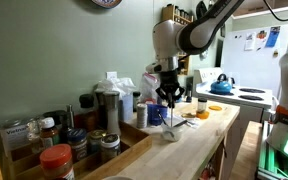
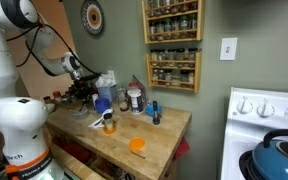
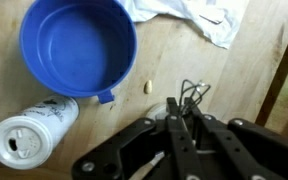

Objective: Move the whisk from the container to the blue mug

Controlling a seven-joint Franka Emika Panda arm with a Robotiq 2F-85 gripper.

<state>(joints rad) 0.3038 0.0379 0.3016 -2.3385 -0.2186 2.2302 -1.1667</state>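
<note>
Blue mug [image 3: 79,42]: in the wrist view its open mouth lies up and left of the tool; that is your target.
Whisk [image 3: 189,97]: its wire loops poke out just past the fingertips, over bare wood.
Tool [image 3: 179,130]: clenched on the whisk, fingers drawn together around its handle as far as the wrist view shows.
Step in hand: you seem to be carrying the whisk toward the mug; keep it upright, centre the loops over the opening, then lower before letting go.
Obstacles: a white bottle [image 3: 34,128] stands upright just below the mug, and a white cloth [image 3: 189,18] sits beyond it; approach from above, not sideways.
Tabletop [image 2: 154,140]: in an exterior view the near side is mostly bare, apart from a small orange item [image 2: 137,145].
Edge: jars and bottles crowd the wall side, so keep your swing toward the free side.
</note>
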